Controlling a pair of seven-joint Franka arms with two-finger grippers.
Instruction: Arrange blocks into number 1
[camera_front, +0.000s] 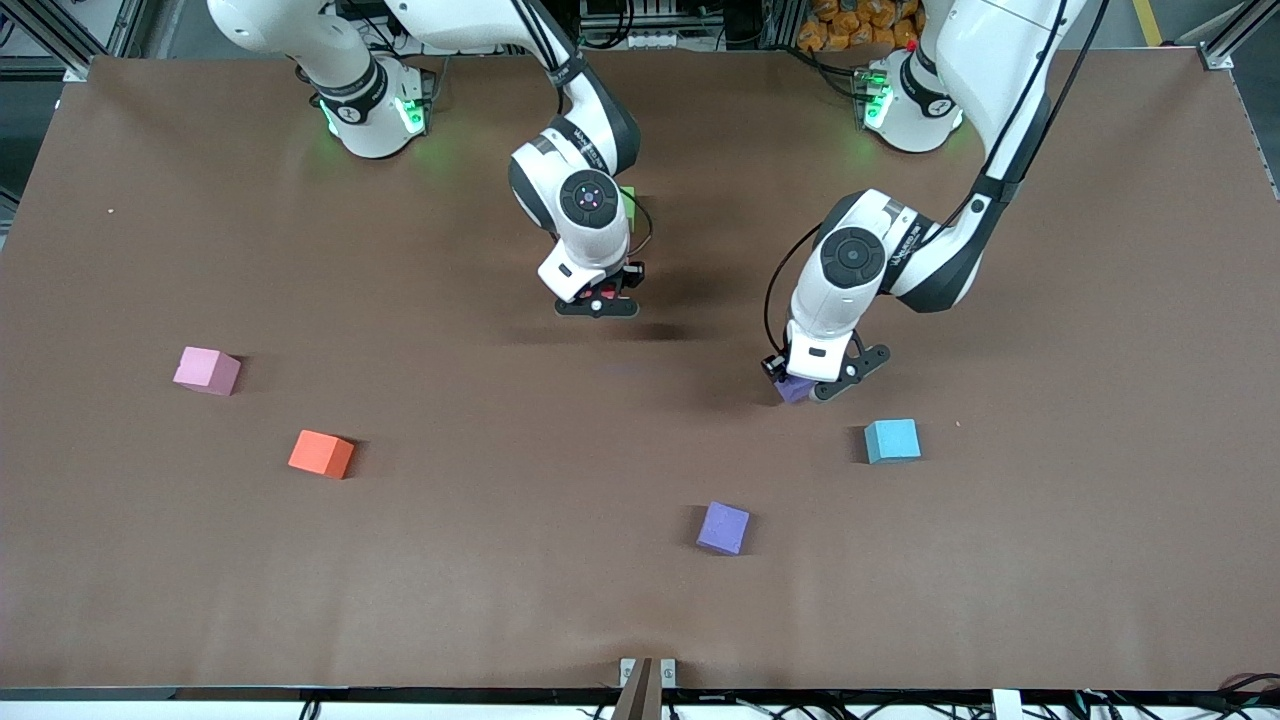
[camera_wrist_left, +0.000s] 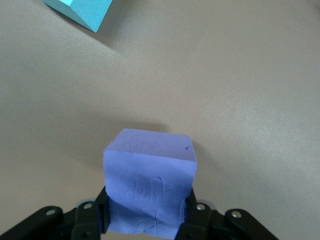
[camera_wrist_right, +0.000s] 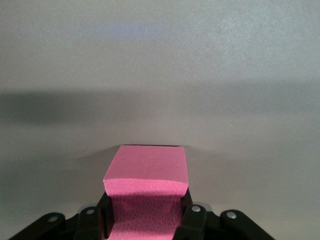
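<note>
Blocks split between grips: left gripper (camera_front: 800, 388) clamped on purple foam cube (camera_wrist_left: 150, 182) beside cyan foam cube (camera_front: 892, 440); right gripper (camera_front: 597, 306) squeezing bright pink foam cube (camera_wrist_right: 146, 192), hidden from front, mid-table.

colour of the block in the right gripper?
Pink. The block clamped in the right gripper shows best in the right wrist view.

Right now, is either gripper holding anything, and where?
Left gripper pinches a purple block by two opposite sides; right gripper likewise grips a pink block.
</note>
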